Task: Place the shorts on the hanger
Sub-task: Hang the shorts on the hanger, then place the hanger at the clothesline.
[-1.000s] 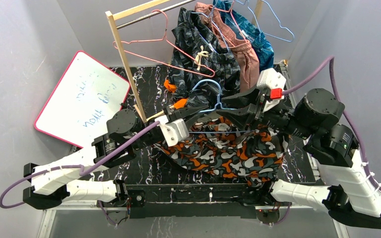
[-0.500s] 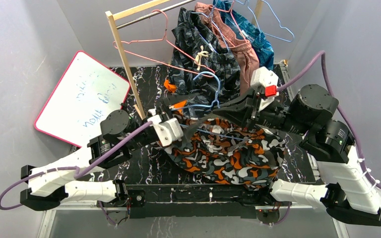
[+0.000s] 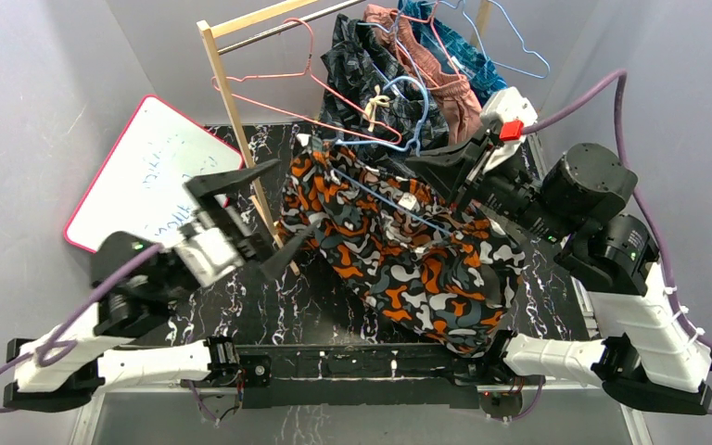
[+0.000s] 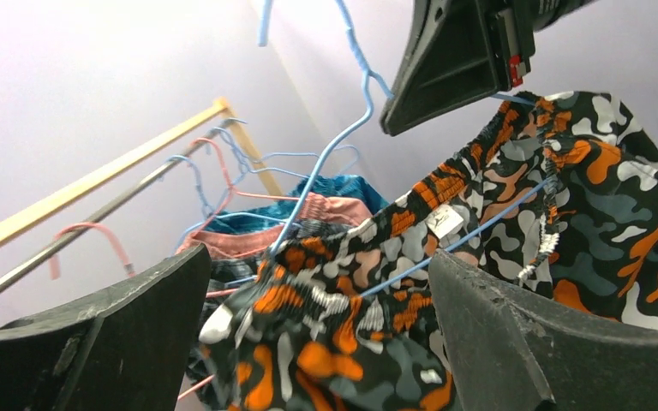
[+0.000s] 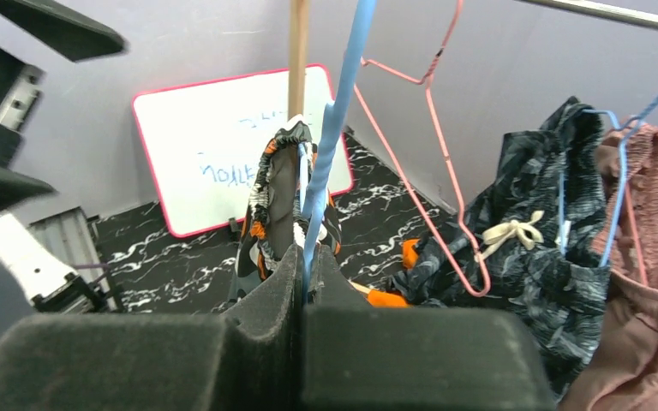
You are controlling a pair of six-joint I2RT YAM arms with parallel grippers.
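Observation:
The camouflage shorts (image 3: 408, 250) hang by the waistband from the ends of the light-blue hanger (image 3: 422, 111), lifted off the table in front of the rack. My right gripper (image 3: 414, 165) is shut on the hanger's wire just below the hook; in the right wrist view the blue hanger (image 5: 338, 111) runs up from between the closed jaws of the right gripper (image 5: 307, 257), with the shorts (image 5: 266, 197) draped behind. My left gripper (image 3: 297, 197) stands wide open to the left of the shorts, touching nothing. From the left gripper (image 4: 319, 257) I see the shorts (image 4: 343, 342) and hanger (image 4: 326, 154) beyond its fingers.
A wooden rack post (image 3: 236, 120) stands between my left gripper and the shorts. On the rail hang pink hangers (image 3: 287, 88), dark patterned shorts with a white drawstring (image 3: 380, 83), salmon shorts (image 3: 459, 102) and a teal garment (image 3: 487, 74). A whiteboard (image 3: 153, 176) leans at left.
My left gripper opened, let go of the shorts and drew back to the left. My right gripper shut on the hanger and raised it, with the shorts, toward the rack.

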